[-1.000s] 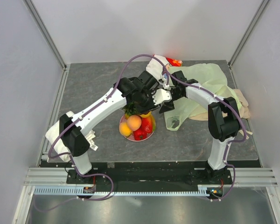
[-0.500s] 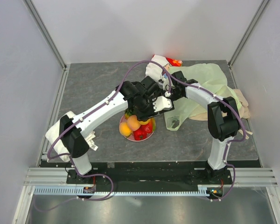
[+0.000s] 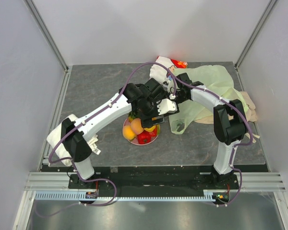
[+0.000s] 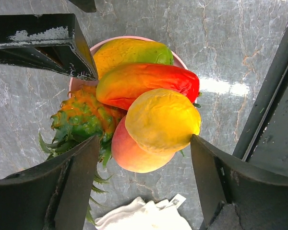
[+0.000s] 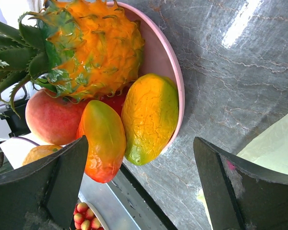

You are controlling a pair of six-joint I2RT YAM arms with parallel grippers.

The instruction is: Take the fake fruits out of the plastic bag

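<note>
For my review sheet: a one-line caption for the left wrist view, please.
Left gripper open over a pink plate heaped with fruits, pineapple among them.

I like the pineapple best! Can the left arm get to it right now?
Probably yes. The left arm hangs right over the plate, jaws open, and the pineapple lies bare at the pile's edge. The yellow fruit sits more directly under the jaws, though.

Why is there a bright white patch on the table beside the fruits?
In the left wrist view, that is light bouncing off the shiny table; the right wrist view shows a similar streak near its top edge; the top view looks evenly lit.
</note>
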